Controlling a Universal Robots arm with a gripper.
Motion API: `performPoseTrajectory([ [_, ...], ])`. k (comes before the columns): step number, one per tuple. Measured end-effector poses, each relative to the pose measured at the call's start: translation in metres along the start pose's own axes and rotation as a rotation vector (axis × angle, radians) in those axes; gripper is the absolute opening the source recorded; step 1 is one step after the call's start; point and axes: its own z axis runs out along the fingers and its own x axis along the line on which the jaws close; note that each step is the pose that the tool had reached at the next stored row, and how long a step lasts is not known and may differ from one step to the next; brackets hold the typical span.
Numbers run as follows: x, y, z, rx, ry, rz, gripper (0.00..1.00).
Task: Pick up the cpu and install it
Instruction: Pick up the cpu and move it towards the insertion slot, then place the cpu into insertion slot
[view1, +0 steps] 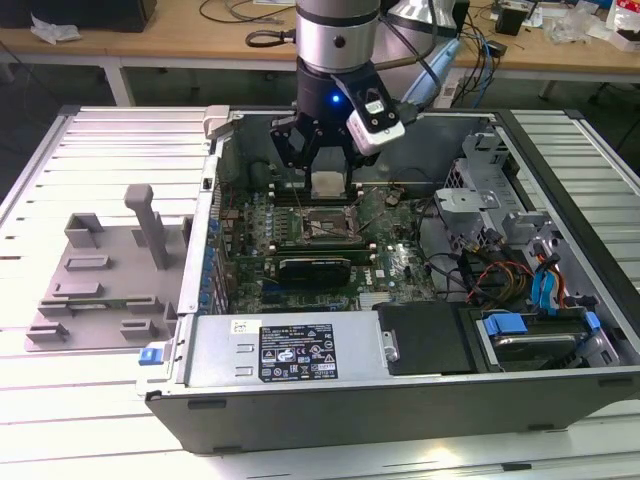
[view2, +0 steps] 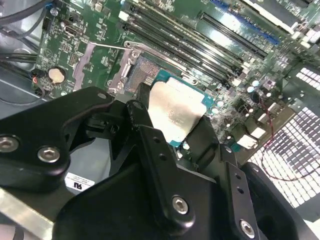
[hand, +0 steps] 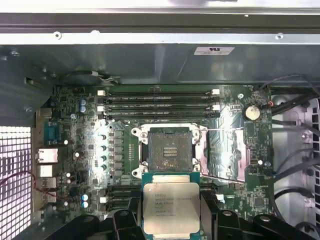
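- Chips numbered one: a flat square silver-topped, green-edged cpu (hand: 171, 200), pinched at opposite edges between the two black fingers (hand: 124, 220) of the single gripper (hand: 171, 212), held just beside the socket and clear of it.
- One open black square socket (hand: 170, 150) lay unfilled on the green motherboard (hand: 257, 200), inside one open grey metal computer case (view1: 400, 410).
- Four long black memory slots (hand: 159, 102) ran alongside the socket.

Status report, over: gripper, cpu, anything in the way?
Gripper shut on cpu. Cpu beside socket, not seated. Socket open, bare.
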Motion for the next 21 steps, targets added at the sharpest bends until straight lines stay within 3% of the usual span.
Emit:
performPoseTrajectory([
  [3,0.0014,0.0047,0.0082,-0.0001,-0.0002,0.000,0.55],
  [5,0.0018,0.0114,0.0120,-0.0002,-0.0003,0.000,0.55],
  [7,0.0019,0.0136,0.0134,-0.0001,-0.0003,0.000,0.55],
  [21,0.0019,0.0138,0.0142,-0.0001,-0.0002,0.000,0.55],
])
